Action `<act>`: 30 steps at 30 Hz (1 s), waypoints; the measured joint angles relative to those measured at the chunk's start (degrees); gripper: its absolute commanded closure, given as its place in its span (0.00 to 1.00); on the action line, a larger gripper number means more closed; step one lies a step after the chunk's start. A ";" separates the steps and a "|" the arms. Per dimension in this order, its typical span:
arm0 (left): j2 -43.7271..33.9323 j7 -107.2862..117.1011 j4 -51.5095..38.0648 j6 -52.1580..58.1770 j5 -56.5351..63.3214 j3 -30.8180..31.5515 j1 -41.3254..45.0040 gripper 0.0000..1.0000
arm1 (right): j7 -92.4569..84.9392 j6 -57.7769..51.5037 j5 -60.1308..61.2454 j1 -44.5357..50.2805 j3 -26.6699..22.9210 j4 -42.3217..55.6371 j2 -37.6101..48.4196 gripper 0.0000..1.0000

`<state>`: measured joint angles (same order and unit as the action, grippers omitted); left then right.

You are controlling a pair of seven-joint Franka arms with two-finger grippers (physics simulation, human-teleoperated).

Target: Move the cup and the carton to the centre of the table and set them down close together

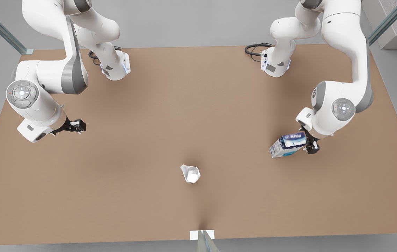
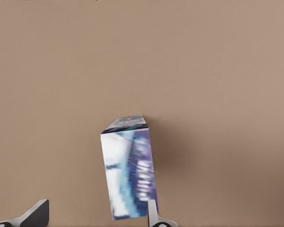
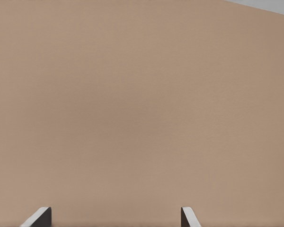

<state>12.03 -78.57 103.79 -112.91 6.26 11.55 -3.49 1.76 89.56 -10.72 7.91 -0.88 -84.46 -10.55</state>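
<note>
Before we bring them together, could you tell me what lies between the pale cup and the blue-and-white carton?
Only bare tan tabletop, as the front view shows, between the pale faceted cup and the tilted blue-and-white carton.

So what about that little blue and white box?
The small dark blue and white rectangular carton, printed light blue with white lettering, looks like cardboard. It leans tilted, not upright, at the front view's right of the tan table, apart from the pale faceted cup. The left pincer stands open around it, one finger beside its edge. The right pincer waits open, far off.
</note>
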 measured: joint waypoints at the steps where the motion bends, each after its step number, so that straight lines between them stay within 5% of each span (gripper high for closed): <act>1: 0.14 0.00 0.01 -0.05 0.00 0.01 0.44 0.00 | 0.02 0.00 0.00 0.00 0.00 0.00 0.00 0.00; 30: -0.69 -0.44 11.59 -9.17 0.59 -0.04 0.23 0.00 | 0.09 0.18 0.00 0.00 0.00 -0.09 -0.18 0.00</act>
<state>11.33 -79.01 115.38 -122.08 6.85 11.51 -3.26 1.85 89.74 -10.72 7.91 -0.88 -84.55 -10.73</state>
